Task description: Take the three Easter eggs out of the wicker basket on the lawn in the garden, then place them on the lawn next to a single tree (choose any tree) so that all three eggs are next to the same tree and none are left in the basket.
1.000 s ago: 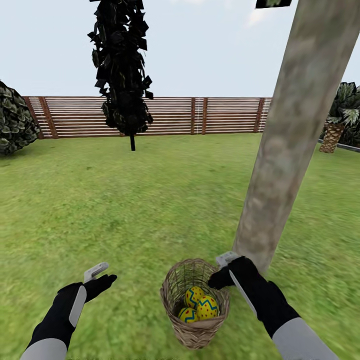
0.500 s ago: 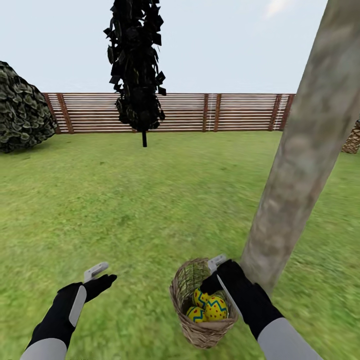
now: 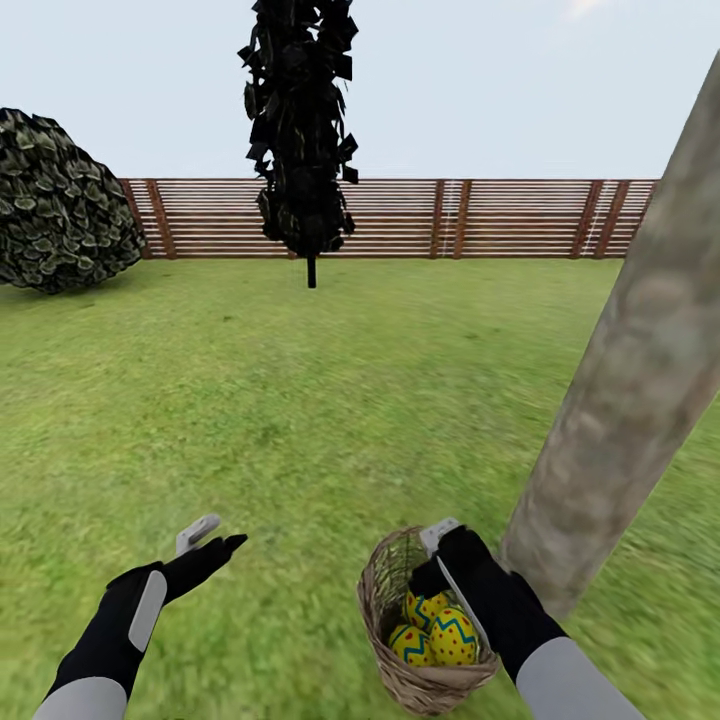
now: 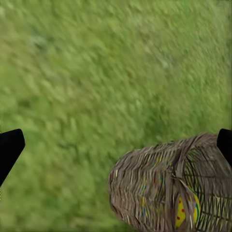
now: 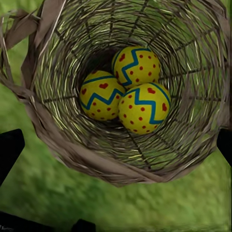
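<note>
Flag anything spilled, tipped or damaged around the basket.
Nothing stands out. The wicker basket stands upright on the lawn beside the tree, its weave intact, with all three Easter eggs inside. No egg lies on the grass.

wicker basket (image 4: 164, 186) on lawn (image 4: 96, 72) | egg (image 4: 186, 211) (yellow, red-dotted) seen through weave | black pincer fingertips (image 4: 9, 147) apart

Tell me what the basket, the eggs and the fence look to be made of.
The wicker basket looks like woven brown twigs, matte, with gaps in the open weave and a braided rim. The three Easter eggs look smooth and painted: yellow with red dots and blue-green zigzags; the material under the paint cannot be told. The fence looks like brown wooden horizontal slats on posts.
</note>
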You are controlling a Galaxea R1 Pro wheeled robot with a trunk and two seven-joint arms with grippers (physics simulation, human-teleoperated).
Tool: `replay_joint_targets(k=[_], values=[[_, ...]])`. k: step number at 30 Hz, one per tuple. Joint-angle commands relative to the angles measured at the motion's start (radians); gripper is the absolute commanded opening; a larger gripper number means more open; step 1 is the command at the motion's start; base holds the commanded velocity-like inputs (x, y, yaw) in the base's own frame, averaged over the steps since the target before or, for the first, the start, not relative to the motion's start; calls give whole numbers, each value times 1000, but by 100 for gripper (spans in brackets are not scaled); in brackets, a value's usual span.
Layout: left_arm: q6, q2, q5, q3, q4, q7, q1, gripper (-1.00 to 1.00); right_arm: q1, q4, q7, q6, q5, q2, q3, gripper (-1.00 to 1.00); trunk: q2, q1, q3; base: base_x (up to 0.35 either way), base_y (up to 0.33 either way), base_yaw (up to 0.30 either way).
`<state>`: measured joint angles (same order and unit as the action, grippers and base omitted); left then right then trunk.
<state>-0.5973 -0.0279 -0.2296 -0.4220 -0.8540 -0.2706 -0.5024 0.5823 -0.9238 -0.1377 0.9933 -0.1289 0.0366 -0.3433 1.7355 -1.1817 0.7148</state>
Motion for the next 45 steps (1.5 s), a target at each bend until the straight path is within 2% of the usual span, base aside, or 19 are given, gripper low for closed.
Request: replay_joint_targets(k=[1,8,10,12,14,17,19,24,35,38,39,41,43,44,45], values=[[-8,0,-3,-3,-1,-6,-1,100,1,9,0,4,-10,0,0,100,0,0,1,0,0,54],[-9,0,-4,-3,0,-23,-1,100,1,29,15,0,-6,-3,6,100,0,0,2,0,0,7],[-9,0,-4,-3,0,-25,-1,100,1,29,14,0,-5,-3,28,100,0,0,2,0,0,0],[-9,0,-4,-3,0,-25,-1,100,1,29,14,-1,-5,-3,68,100,0,0,2,0,0,0],[-9,0,-4,-3,0,-25,-1,100,1,29,14,-1,-5,-3,86,100,0,0,2,0,0,0],[-9,0,-4,-3,0,-25,-1,100,24,50,15,-1,-2,-3,94,100,0,0,2,0,0,0],[-9,0,-4,-2,0,-25,-1,100,62,115,15,-7,-3,-1,96,100,0,0,2,0,0,0],[-9,0,-4,-1,0,-25,-1,100,101,179,15,-72,-3,-1,97,100,35,-19,17,0,0,0],[-9,2,-4,-1,0,-25,-1,100,134,210,10,-87,2,4,100,100,112,-61,52,0,0,0],[-9,2,-4,-1,0,-25,-1,100,170,280,15,-116,3,3,101,100,133,-73,61,0,0,0],[-9,2,-4,-1,0,-25,-1,100,216,358,16,-122,3,3,101,100,140,-77,64,0,0,0],[-9,2,-4,-1,0,-25,-1,100,272,457,16,-143,4,4,113,100,154,-84,71,0,0,0],[-9,2,-4,0,0,-25,-1,100,334,578,25,-205,9,6,140,100,168,-92,77,0,0,0],[-10,2,-4,0,0,-25,-1,100,366,647,62,-246,10,6,152,100,175,-96,80,0,0,0],[-10,3,-4,0,0,-25,-1,100,378,673,103,-262,16,7,156,100,182,-100,83,0,0,0]])
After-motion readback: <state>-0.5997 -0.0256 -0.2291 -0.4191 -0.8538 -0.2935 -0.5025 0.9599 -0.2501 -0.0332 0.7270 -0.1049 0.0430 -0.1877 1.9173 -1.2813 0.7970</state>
